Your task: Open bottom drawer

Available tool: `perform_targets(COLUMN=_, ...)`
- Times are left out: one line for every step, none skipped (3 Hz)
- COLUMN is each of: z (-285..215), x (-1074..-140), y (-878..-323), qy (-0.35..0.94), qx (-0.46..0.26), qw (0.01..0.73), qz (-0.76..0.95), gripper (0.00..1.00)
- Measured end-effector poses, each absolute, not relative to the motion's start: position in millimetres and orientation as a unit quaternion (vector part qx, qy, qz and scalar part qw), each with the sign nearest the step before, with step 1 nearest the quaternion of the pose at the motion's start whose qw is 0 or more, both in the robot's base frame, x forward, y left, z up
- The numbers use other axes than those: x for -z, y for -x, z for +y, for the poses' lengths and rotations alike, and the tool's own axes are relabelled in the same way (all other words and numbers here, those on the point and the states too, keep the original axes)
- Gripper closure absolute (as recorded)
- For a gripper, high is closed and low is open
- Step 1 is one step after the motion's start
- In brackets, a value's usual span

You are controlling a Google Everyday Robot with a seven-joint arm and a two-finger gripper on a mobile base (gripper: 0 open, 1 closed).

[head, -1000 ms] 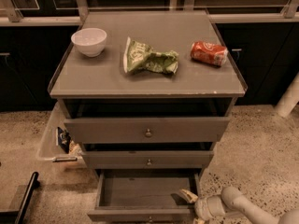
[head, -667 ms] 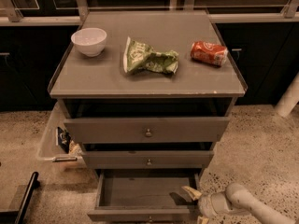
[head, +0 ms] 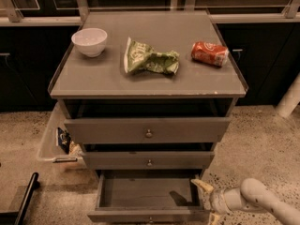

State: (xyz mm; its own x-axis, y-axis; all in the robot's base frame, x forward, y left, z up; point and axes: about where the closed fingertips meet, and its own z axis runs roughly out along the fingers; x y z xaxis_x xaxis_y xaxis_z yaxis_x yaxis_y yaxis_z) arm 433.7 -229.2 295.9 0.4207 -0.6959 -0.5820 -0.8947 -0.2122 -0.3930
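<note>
Far left of the end effector (head: 208, 201), up a bit, a clear plastic bin (head: 50, 142) sits on the floor w/ small items inside. Well above & left, on the tabletop (head: 159, 84): white bowl (head: 89, 41), then crumpled green chip bag (head: 150, 57). Red soda can (head: 209, 54) lies on its side approx. straight above. Top drawer (head: 117, 130) & middle drawer (head: 117, 160) are each slightly ajar. Bottom drawer (head: 140, 196) is just left of the end effector, open wide, inside bare. End effector is low right, at the drawer's right front corner, fingers spread apart, gripping nothing; upper fingertip (head: 200, 184) is close to the drawer's right wall, contact unclear. White arm (head: 262, 200) runs off to the right.
</note>
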Motion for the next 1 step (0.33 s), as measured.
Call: perform_targets(z=-230.8, x=-300.8, y=-433.8, qy=0.768, qx=-0.139, qw=0.351, qz=0.518, gripper=0.00)
